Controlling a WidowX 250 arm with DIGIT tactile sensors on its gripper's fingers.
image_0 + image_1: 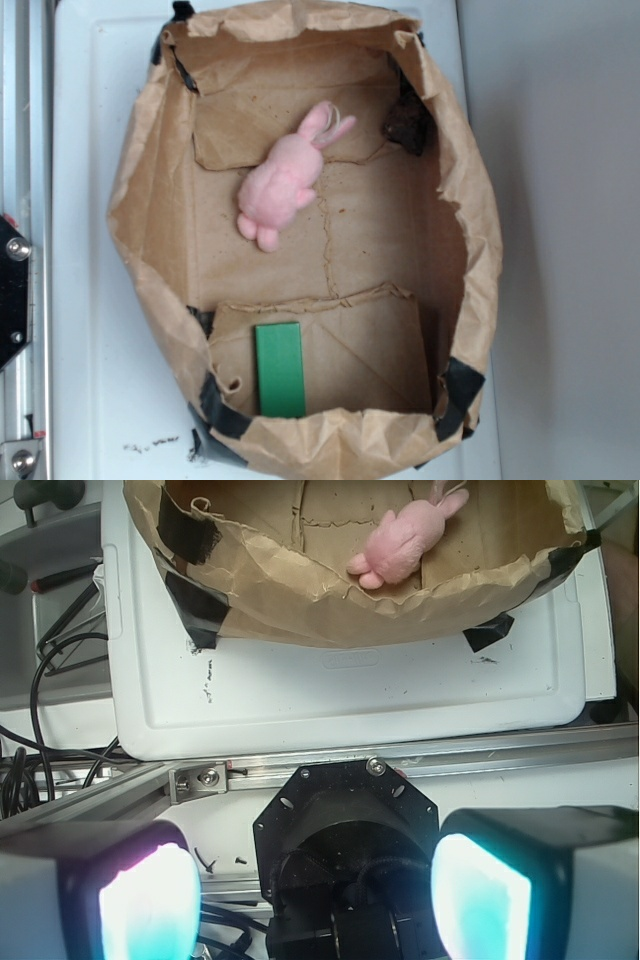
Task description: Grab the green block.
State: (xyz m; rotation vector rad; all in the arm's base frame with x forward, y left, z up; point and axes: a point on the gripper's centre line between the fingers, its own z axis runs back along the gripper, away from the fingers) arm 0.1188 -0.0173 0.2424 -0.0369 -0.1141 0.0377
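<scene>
Green block (280, 369) lying flat near the front-left corner of the paper-lined box (150, 240), well apart from the pink plush bunny (285, 180) toward the rear; gripper (315, 890), jaws apart, outside the box over the robot base (345, 830).

Soft, even light in both views. The exterior view is slightly blurry; in the wrist view the hand's fingertips (150, 905) glow, overexposed and out of focus.

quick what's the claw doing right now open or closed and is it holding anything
Claw: open, fingers wide apart, holding nothing. It sits outside the paper bag, away from the green block.
</scene>
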